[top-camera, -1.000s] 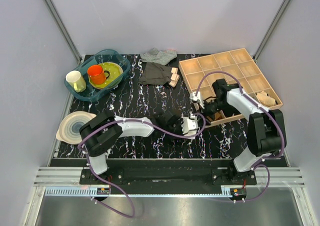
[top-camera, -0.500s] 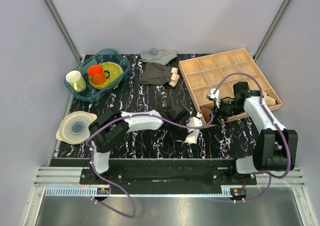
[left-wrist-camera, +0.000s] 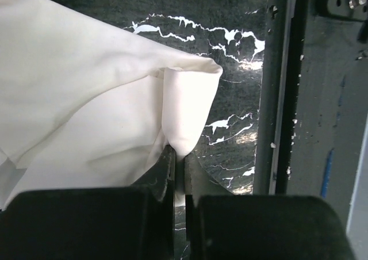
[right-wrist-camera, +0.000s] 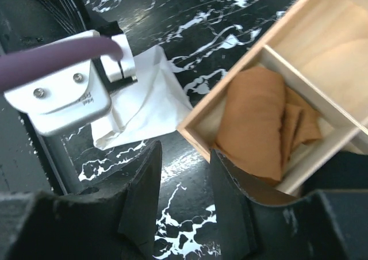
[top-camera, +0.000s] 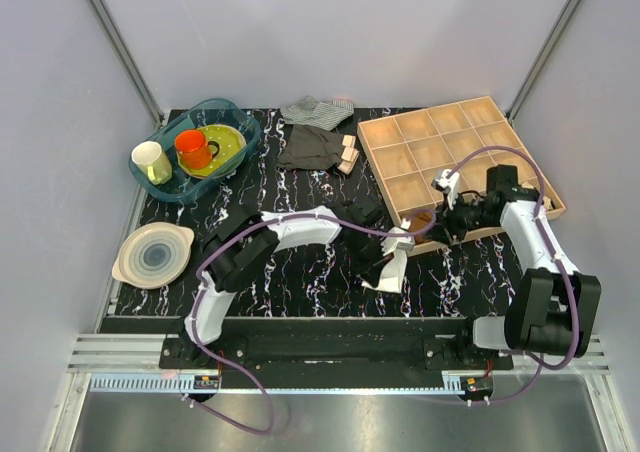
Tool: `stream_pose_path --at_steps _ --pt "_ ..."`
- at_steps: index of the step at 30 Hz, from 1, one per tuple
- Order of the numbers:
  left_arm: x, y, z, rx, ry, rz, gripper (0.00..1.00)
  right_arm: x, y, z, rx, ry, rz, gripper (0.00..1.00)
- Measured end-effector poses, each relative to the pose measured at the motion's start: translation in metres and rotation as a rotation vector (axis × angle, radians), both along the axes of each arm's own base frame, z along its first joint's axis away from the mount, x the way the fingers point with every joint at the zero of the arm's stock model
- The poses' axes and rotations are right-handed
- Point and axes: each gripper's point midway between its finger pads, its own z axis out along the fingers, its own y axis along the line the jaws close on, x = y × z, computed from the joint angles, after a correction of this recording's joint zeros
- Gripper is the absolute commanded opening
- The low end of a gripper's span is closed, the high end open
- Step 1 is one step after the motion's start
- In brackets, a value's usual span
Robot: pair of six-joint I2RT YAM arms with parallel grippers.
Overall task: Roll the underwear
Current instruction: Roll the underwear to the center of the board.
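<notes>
The underwear (left-wrist-camera: 86, 99) is a small white cloth, gathered into a fold and pinched at its edge by my left gripper (left-wrist-camera: 179, 156), which is shut on it. In the top view the left gripper (top-camera: 392, 254) holds the underwear (top-camera: 390, 274) low over the black marbled table, near the front centre. The right wrist view shows the underwear (right-wrist-camera: 144, 107) spread beside the wooden tray's corner. My right gripper (right-wrist-camera: 185, 153) is open with only bare table between its jaws. It hovers by the tray's front edge, right of the cloth (top-camera: 438, 222).
The wooden compartment tray (top-camera: 377, 167) holds a folded brown cloth (right-wrist-camera: 259, 122) and a cream cloth (top-camera: 535, 200). A dark grey garment (top-camera: 310, 147), a striped cloth (top-camera: 318, 110) and wooden blocks (top-camera: 348, 155) lie at the back. A blue basin (top-camera: 195, 137) and a plate (top-camera: 152, 254) sit left.
My left gripper has carried the underwear right and toward the table's near edge. The right gripper has swung right along the tray's front, its jaws a little narrower.
</notes>
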Motion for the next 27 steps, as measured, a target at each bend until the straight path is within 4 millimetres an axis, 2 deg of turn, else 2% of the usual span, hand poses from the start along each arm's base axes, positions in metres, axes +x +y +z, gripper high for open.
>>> stream_pose_path --at_steps 3,7,10,14,18,24,27 --pt "0.001 0.000 0.000 -0.006 0.069 0.012 0.00 0.006 -0.011 0.006 -0.011 -0.024 -0.062 0.49" --pt "0.001 0.001 0.001 -0.016 0.148 0.025 0.00 0.002 -0.016 0.007 -0.034 -0.050 -0.043 0.49" --pt "-0.001 0.001 0.001 -0.007 0.208 0.029 0.00 -0.014 -0.015 0.004 -0.054 -0.085 0.027 0.49" --pt "-0.006 -0.001 0.001 0.018 0.293 0.023 0.00 -0.042 -0.010 0.003 -0.070 -0.129 0.150 0.55" --pt "-0.010 -0.002 0.001 0.043 0.362 0.020 0.00 -0.070 0.003 -0.004 -0.051 -0.177 0.336 0.57" --pt "-0.016 -0.002 0.001 0.075 0.430 0.030 0.00 -0.114 0.048 -0.032 -0.101 -0.202 0.646 0.61" --pt "-0.018 -0.001 0.001 0.087 0.463 0.039 0.00 -0.123 0.067 -0.039 -0.151 -0.259 0.755 0.60"
